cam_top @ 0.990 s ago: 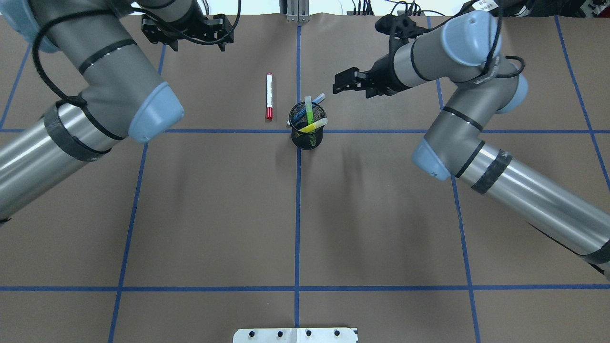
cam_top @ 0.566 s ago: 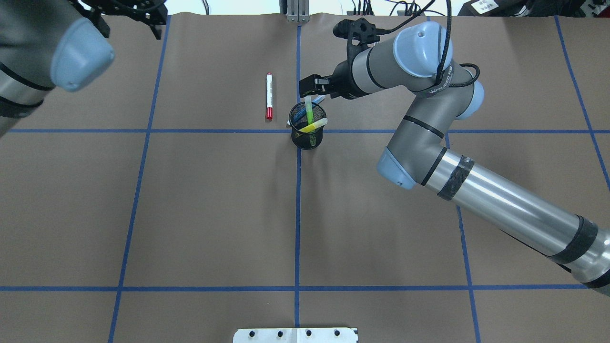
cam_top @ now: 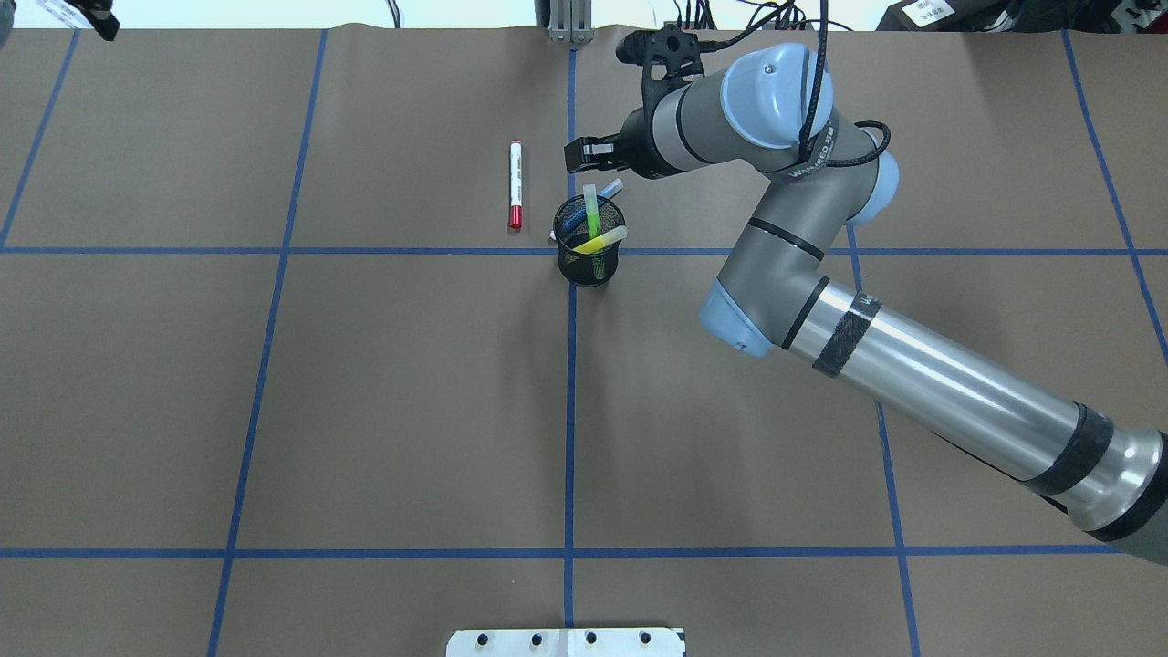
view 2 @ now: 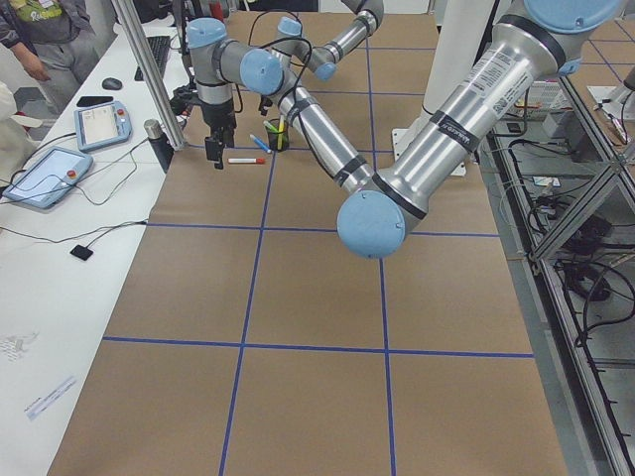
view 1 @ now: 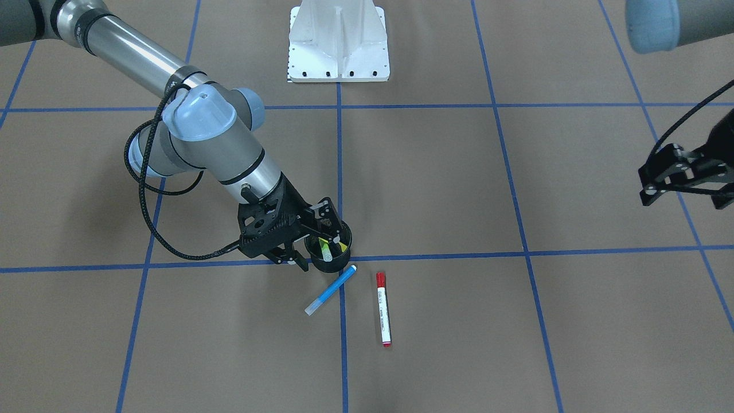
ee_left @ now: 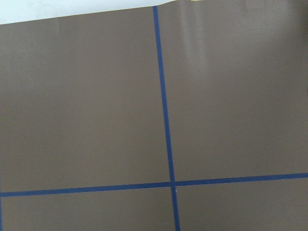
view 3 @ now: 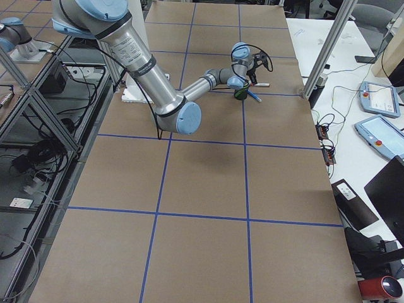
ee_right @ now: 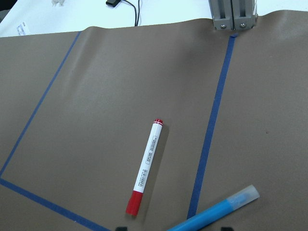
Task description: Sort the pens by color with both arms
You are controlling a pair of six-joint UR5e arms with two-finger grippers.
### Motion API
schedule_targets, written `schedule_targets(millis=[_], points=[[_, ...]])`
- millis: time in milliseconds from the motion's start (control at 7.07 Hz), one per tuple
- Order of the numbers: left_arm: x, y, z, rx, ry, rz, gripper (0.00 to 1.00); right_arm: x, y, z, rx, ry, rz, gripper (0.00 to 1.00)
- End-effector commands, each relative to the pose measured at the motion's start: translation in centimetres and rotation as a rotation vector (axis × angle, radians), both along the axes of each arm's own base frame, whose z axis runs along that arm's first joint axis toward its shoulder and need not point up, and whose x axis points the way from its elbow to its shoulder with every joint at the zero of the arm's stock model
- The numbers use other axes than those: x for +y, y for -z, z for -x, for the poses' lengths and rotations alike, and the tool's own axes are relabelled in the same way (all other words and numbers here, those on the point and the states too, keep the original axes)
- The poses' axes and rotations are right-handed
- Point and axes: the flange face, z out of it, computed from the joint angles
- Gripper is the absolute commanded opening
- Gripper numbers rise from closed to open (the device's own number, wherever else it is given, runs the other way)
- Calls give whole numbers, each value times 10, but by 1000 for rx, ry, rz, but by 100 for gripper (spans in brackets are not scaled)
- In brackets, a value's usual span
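Forward, low: bent right arm [cam_top: 912,365], right gripper [cam_top: 577,157] partly open beside mesh cup [cam_top: 590,265] and blue highlighter [view 1: 331,291].

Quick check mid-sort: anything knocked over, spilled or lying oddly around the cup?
Nothing spilled or damaged. The black mesh cup stands upright with the green highlighter and yellow highlighter inside. The blue highlighter lies slanted across the tape line beside it, the red marker flat nearby.

No text readable. Print and barcode on red-capped marker [ee_right: 147,166] barrel too small to read; white lettering on right arm [cam_top: 922,370] wrist blurred.
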Motion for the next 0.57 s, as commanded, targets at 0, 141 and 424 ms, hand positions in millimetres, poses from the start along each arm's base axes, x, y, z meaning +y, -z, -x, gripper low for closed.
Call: schedule_targets(millis=[0,141,424], points=[[-3,-59,63,-32,-57,-22,99,-3,-1,3,7,-7,6,63],[-10,-80,84,-26,-91,-25,99,-6,-3,7,13,-7,17,59],[-21,-144,128,-37,-149,9,99,-5,-6,14,18,-3,31,57]])
